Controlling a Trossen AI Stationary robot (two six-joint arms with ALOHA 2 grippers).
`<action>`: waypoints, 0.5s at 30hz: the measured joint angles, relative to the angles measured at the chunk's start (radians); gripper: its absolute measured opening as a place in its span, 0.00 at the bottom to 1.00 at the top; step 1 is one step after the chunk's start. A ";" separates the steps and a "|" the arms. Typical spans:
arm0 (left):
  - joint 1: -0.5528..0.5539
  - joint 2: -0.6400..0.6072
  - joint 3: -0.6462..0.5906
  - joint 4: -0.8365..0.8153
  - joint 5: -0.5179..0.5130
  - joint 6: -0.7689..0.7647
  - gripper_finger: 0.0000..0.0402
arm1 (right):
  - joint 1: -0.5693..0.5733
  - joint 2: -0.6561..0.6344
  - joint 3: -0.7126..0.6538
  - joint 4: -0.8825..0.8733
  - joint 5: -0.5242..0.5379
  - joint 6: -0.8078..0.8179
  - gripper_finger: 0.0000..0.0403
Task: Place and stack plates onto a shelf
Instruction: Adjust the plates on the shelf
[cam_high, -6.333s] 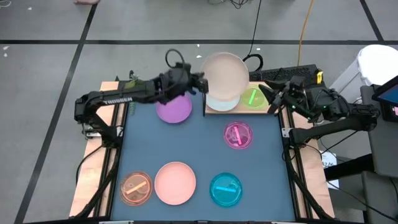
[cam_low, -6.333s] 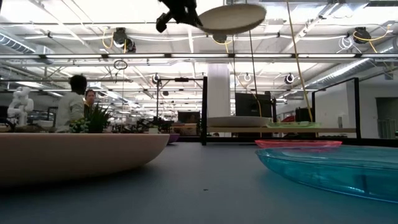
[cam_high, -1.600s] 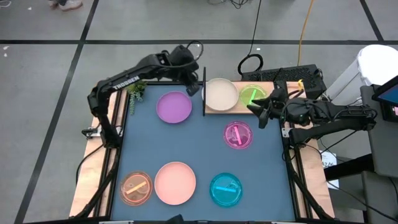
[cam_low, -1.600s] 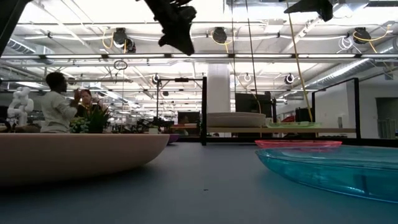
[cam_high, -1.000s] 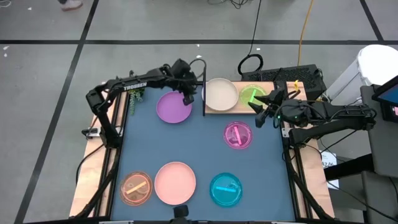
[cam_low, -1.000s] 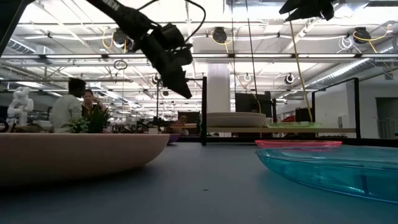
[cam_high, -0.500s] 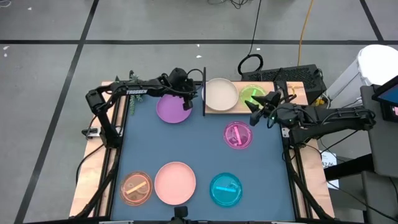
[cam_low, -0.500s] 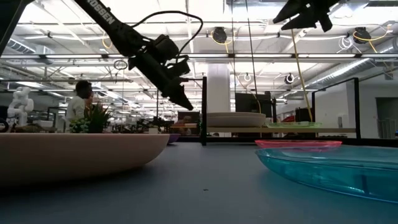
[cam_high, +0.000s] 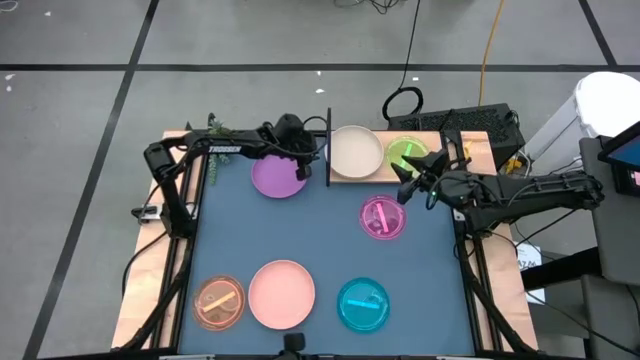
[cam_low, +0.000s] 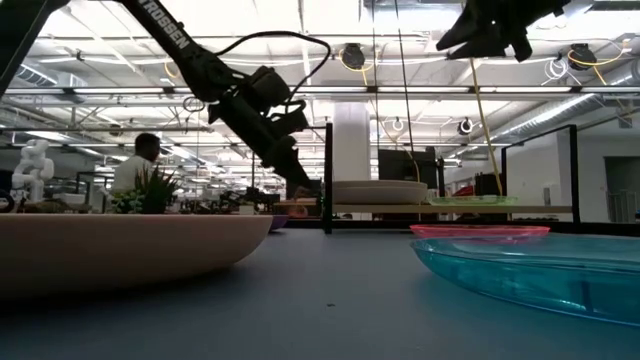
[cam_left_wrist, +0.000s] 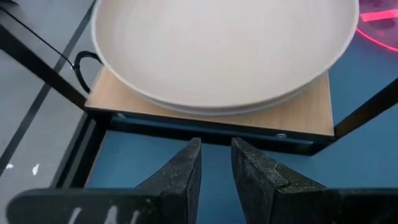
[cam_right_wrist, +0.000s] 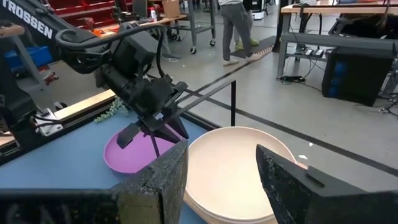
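**A:** Start near you, at the bottom of the high view. What do you have?

**B:** You have three pieces along the bottom edge of the mat (cam_high: 320, 250): the orange dish (cam_high: 219, 302) at lower left, the pink plate (cam_high: 282, 294) beside it, and the cyan dish (cam_high: 363, 305) right of centre. In the low view the pink plate and the cyan dish fill the foreground.

**A:** And mid-frame?

**B:** The magenta dish (cam_high: 383, 217) lies right of centre. Your right gripper (cam_high: 406, 181) hangs just above and to the right of it, between it and the green dish (cam_high: 405, 154). Its fingers stand partly open and you hold nothing in them.

**A:** Farther up?

**B:** The purple plate (cam_high: 279, 174) sits upper left of centre on the mat. Your left gripper (cam_high: 311, 160) is over its right edge, close against the black panel (cam_high: 329, 148). Its fingers (cam_left_wrist: 180, 177) are nearly together with only a thin gap, and nothing is between them.

**A:** The shelf?

**B:** The shelf (cam_high: 372, 174) lies at top centre, right of the panel. The cream plate (cam_high: 355, 151) rests on it, stacked on another plate whose rim just shows beneath; the green dish sits on the board to its right.
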 joint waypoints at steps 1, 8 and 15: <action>-0.002 0.002 0.000 0.003 0.000 0.000 0.23 | 0.001 0.000 -0.002 -0.001 -0.001 0.000 0.42; -0.004 0.003 0.000 0.014 -0.004 0.005 0.23 | 0.001 0.000 -0.003 -0.001 -0.042 -0.005 0.42; -0.005 0.044 0.000 0.052 -0.001 0.004 0.23 | 0.001 0.000 -0.003 0.000 -0.051 -0.027 0.42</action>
